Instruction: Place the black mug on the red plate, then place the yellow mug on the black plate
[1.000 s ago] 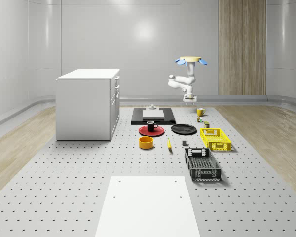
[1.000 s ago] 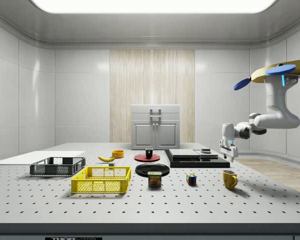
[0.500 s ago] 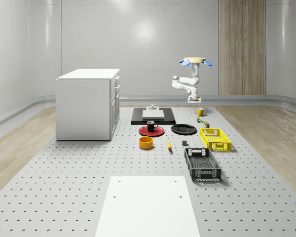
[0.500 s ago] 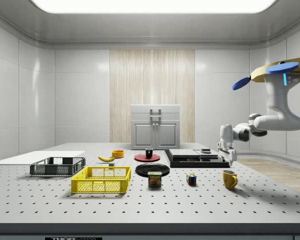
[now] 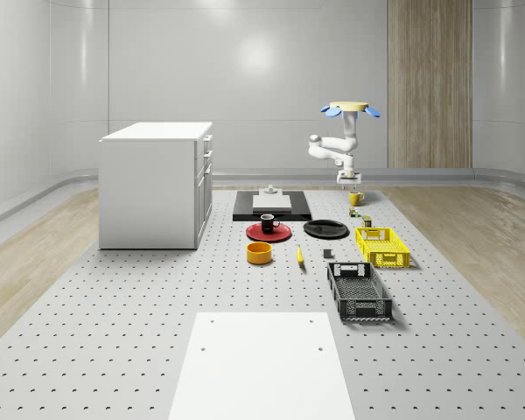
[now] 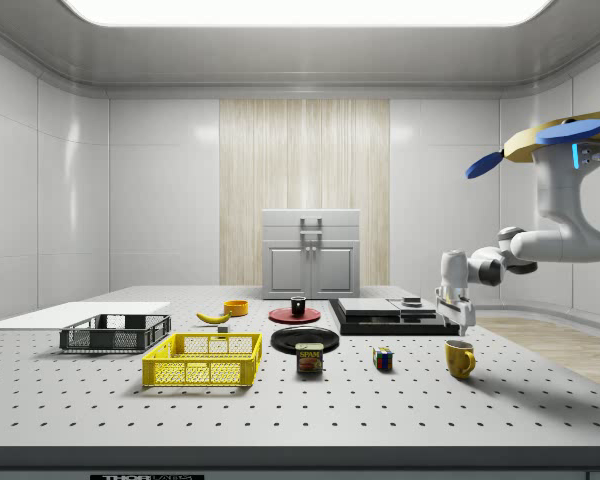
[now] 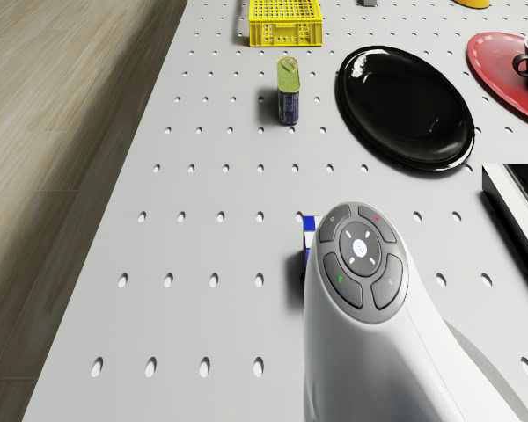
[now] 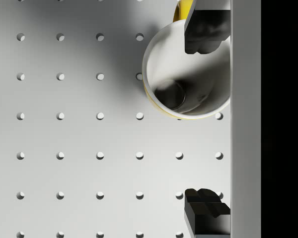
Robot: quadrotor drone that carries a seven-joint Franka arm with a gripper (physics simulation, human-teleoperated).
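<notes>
I see the mug (image 5: 268, 222) on a plate (image 5: 269, 232). A second plate (image 5: 326, 229) lies just to its right in the whole-scene view.

The drone (image 6: 560, 142) hovers beyond the table's (image 5: 114, 324) far end.

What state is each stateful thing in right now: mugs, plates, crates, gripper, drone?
black mug: upright on the red plate
yellow mug: upright on the table, not yet on a plate
black plate: bare
yellow crate: looks empty
black crate: looks empty
gripper: open, above the yellow mug, off-centre
drone: hovering beside the table edge near the yellow mug
</notes>
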